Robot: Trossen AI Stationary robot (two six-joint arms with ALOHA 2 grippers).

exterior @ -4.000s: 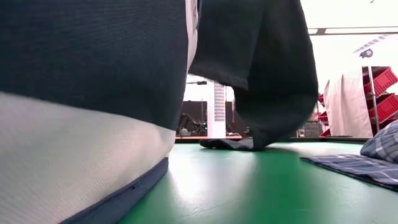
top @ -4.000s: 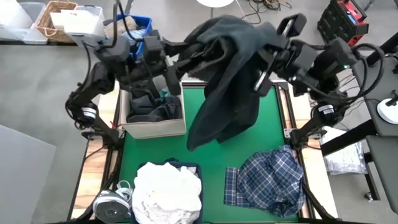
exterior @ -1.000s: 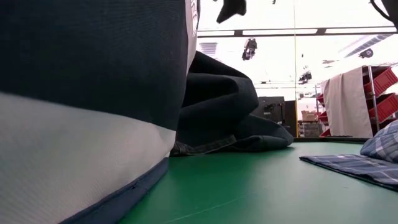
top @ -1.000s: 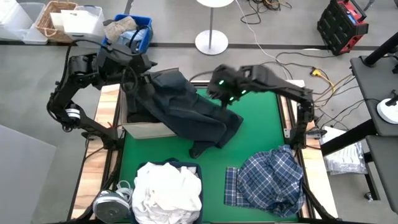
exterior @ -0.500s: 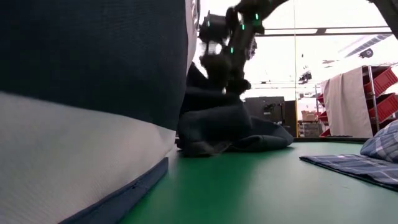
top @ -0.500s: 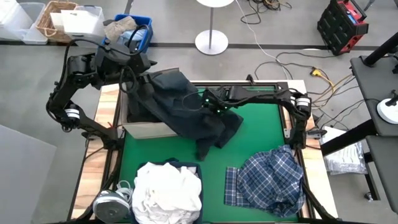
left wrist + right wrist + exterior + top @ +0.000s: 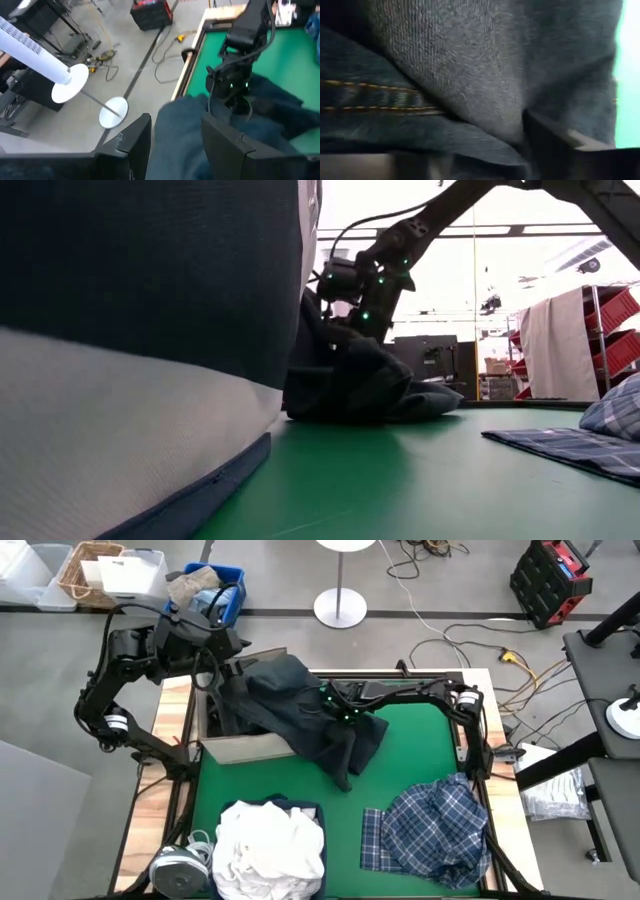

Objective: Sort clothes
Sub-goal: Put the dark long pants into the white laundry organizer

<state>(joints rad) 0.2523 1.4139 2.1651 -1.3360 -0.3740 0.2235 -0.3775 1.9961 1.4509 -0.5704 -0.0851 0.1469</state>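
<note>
At the bottom of the high view, nearest the camera side, a heap of white fabric garments [image 7: 270, 848] sits in a dark-rimmed bin at lower left, and a blue-and-white plaid shirt [image 7: 432, 832] lies crumpled on the green table mat [image 7: 420, 755] at lower right. Toward the middle, a large dark navy denim garment [image 7: 305, 715] drapes from the open pale box [image 7: 243, 747] at centre left out onto the mat, its lower end trailing toward the frame's centre. The right gripper [image 7: 335, 712] is pressed down into this garment at the centre; its wrist view is filled with denim and orange stitching [image 7: 380, 97], and whether its fingers are apart or closed cannot be told. Farther up, at upper left, the left gripper [image 7: 222, 680] is above the box's far edge, its fingers [image 7: 135, 142] spread apart with the denim lying between them.
</note>
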